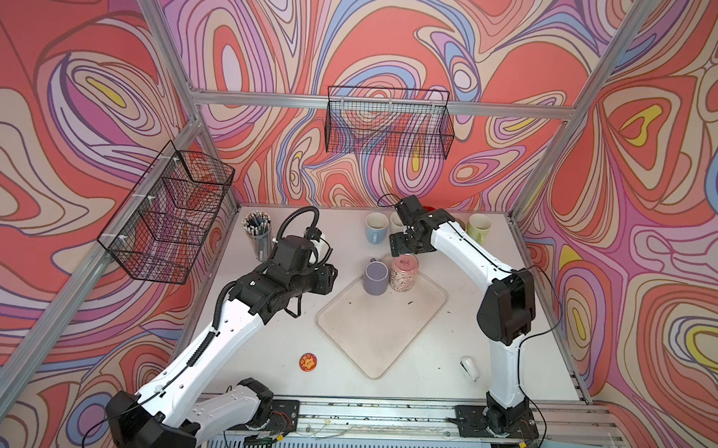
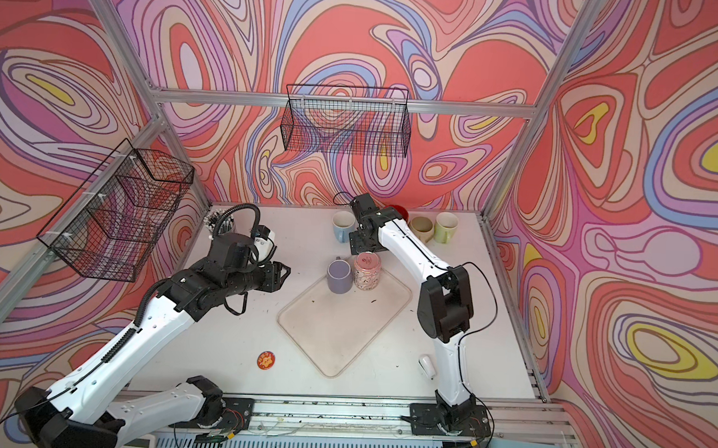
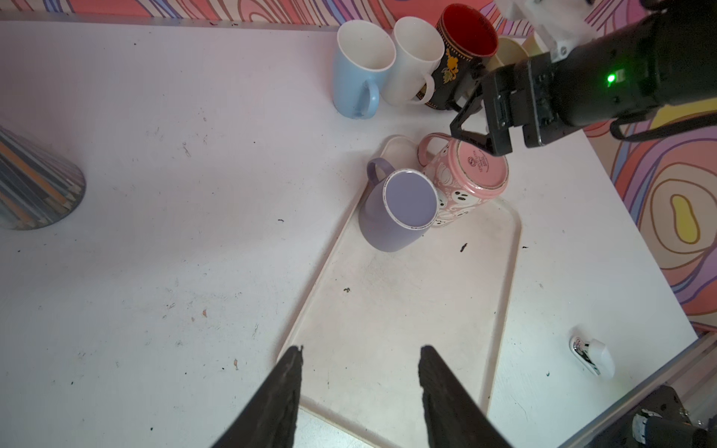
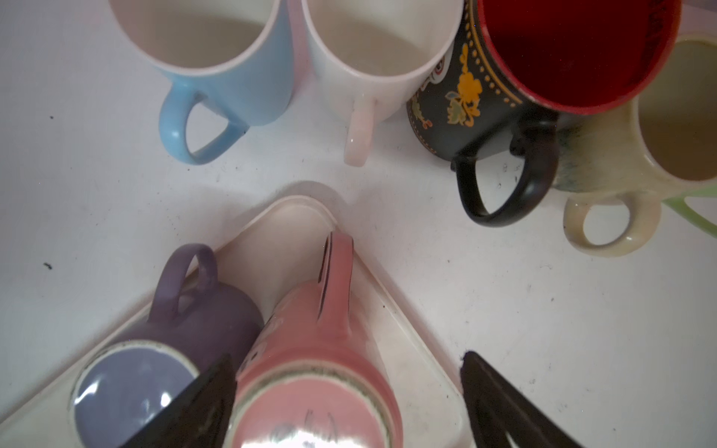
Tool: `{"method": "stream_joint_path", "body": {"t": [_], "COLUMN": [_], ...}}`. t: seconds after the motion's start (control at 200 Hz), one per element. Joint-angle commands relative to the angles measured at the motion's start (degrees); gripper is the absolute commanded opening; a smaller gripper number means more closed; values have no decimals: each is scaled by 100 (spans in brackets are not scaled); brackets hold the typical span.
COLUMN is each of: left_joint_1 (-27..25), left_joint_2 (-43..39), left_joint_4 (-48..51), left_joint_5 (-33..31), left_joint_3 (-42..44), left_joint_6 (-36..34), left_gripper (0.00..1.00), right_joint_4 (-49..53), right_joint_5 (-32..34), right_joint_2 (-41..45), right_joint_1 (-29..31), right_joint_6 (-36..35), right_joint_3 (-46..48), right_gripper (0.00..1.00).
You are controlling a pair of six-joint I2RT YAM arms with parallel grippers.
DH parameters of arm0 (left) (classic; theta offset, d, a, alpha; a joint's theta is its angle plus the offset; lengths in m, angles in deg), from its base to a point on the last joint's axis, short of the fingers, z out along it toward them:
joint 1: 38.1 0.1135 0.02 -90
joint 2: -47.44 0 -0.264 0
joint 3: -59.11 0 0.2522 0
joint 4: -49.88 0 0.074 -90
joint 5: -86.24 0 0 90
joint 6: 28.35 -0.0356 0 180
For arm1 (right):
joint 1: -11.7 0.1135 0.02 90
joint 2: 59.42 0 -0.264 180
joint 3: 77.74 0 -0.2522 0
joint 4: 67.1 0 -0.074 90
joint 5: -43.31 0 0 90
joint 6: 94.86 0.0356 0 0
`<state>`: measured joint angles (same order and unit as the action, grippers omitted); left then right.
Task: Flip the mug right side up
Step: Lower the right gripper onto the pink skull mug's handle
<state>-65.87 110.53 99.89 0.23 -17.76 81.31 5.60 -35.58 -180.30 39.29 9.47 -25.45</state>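
A white tabletop (image 1: 261, 333), scuffed and flecked with dark crumbs, sits inside an aluminium frame (image 1: 271, 99); the walls (image 1: 63, 95) carry red, lilac and blue swirls; a black wire basket (image 1: 389, 122) hangs on the back wall and a tiered basket (image 1: 170, 217) on the side one.

The right claw (image 4: 348, 356) stands wide, above and behind the pink mug (image 4: 306, 349), which rests base up on a corner of the cream tray (image 4: 279, 217). Neither finger sits in the gap between it and the purple mug (image 4: 201, 322), also inverted; the finger nearer the purple mug is clear of it, but whether that finger touches the pink mug I cannot tell.

Beyond this claw's tips stand upright a light blue mug (image 4: 248, 85), a white mug (image 4: 380, 97), a black mug (image 4: 438, 116) with a red inside, and a cream mug (image 4: 605, 163); the green mug (image 1: 479, 228) is cut to a sliver of handle in the right wrist view.

The left claw (image 3: 361, 349) hangs over the tray's opposite end, jaws part-way apart with nothing between them. Each wrist view shows its own dark, rough fingertips; the left one also shows the right claw. A small white object (image 1: 469, 367) by the right arm's base is too small to identify.

The mugs are glossy glazed cylinders; the pink one bears ghost figures and a pale, dull ring around its base; the tray is a smooth rounded rectangle.
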Motion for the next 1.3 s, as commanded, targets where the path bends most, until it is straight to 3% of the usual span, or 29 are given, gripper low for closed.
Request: {"method": "stream_joint_path", "body": {"t": [0.0, 0.265, 0.681, 0.916, 1.292], "left_joint_1": [0, -2, -1, 0, -4], "left_joint_2": [38, 76, 102, 115, 125], "left_joint_4": [96, 58, 32, 36, 58], "left_joint_5": [-57, 79, 220, 232, 186], "left_joint_3": [23, 63, 82, 90, 80], "left_joint_6": [-147, -94, 11, 29, 3], "left_gripper": [53, 52, 52, 52, 52], "right_joint_4": [291, 356, -10, -398, -427], "right_joint_5": [4, 202, 218, -601, -1595], "right_joint_2": [-282, -428, 660, 1089, 887], "right_joint_1": [-70, -119, -116, -117, -97], "right_joint_6": [-86, -114, -5, 19, 9], "right_joint_3": [-334, -220, 1296, 1926, 1778], "right_gripper": [92, 89, 86, 80, 57]}}
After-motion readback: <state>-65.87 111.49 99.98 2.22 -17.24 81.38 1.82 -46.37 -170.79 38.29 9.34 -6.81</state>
